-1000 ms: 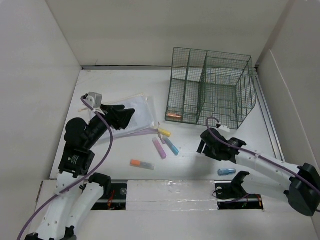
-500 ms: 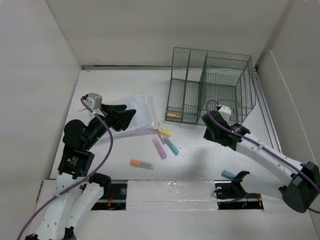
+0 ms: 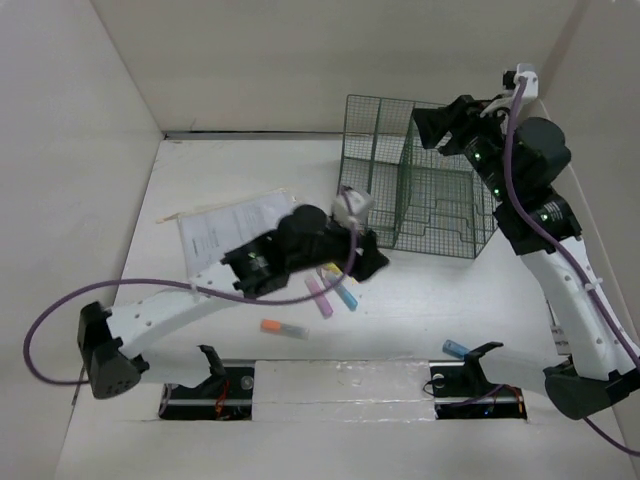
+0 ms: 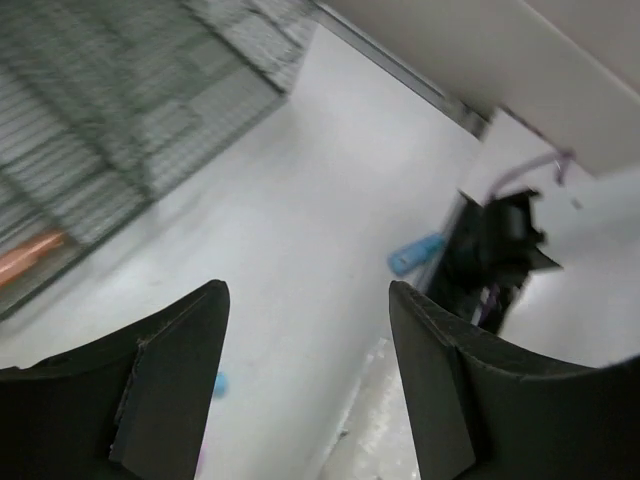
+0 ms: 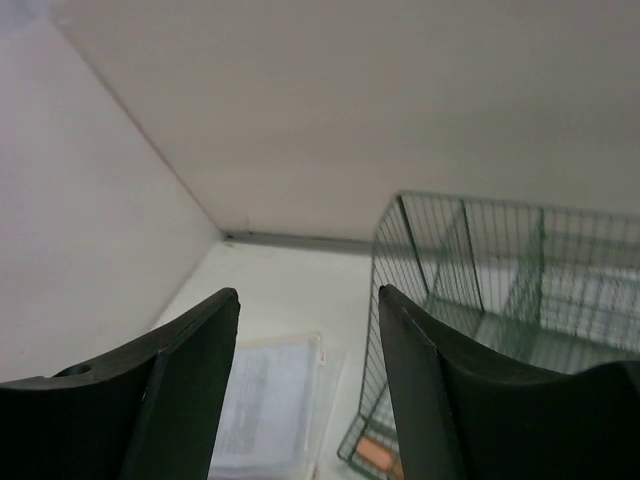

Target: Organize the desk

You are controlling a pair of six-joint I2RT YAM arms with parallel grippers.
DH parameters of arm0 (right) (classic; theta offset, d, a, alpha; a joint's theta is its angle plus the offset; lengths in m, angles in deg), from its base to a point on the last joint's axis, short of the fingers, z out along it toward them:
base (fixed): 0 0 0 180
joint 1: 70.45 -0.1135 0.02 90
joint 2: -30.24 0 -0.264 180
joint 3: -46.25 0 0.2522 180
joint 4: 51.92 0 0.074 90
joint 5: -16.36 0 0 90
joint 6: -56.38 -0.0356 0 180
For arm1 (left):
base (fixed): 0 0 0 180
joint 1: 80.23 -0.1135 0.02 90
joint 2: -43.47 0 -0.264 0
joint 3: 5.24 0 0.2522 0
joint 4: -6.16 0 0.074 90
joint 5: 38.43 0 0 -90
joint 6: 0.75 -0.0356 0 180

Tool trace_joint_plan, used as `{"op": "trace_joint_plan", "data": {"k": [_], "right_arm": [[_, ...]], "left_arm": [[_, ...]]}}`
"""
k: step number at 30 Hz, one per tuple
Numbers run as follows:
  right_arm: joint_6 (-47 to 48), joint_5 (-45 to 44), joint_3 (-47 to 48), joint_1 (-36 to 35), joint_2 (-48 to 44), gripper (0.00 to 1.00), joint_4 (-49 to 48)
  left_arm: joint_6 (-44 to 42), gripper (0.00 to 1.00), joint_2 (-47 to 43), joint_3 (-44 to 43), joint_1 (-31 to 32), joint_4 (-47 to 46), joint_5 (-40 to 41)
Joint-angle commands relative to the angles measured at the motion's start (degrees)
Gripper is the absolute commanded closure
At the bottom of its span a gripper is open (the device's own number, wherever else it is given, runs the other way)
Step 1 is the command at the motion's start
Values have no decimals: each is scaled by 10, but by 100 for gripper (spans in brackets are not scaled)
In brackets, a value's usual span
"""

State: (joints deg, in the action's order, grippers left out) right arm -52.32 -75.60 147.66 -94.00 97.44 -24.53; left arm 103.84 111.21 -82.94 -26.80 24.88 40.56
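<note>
Spread wide and empty at the left gripper, well above the middle of the desk, just beside the pink marker and blue marker. Spread and empty likewise at the right gripper, raised above the green basket near the far right corner.

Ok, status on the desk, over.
Left fingers open, high by loose markers. Right fingers open, above basket. Desk untidy, papers out. Nothing blocking.

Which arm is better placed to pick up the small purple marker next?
Left: the open left claw hangs high beside the small purple marker; the open right claw is raised above the green wire-mesh basket.
</note>
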Motion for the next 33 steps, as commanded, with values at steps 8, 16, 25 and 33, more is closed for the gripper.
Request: {"op": "trace_joint_plan", "data": {"k": [8,16,25,33], "right_arm": [[51,168,7,115,-77,38,-20],[49,241,7,144,-98,40,-19],[47,274,-20,149,-110,40,-25],[45,288,-30,149,-112,40,-33]], "left_arm": [[-47,48,147,44,187,-199,30],[-134,43,369,-79,234,-192,30],[-193,37,469,-126,234,-232,-11],[-221,37,513,-152,239,-240,-45]]}}
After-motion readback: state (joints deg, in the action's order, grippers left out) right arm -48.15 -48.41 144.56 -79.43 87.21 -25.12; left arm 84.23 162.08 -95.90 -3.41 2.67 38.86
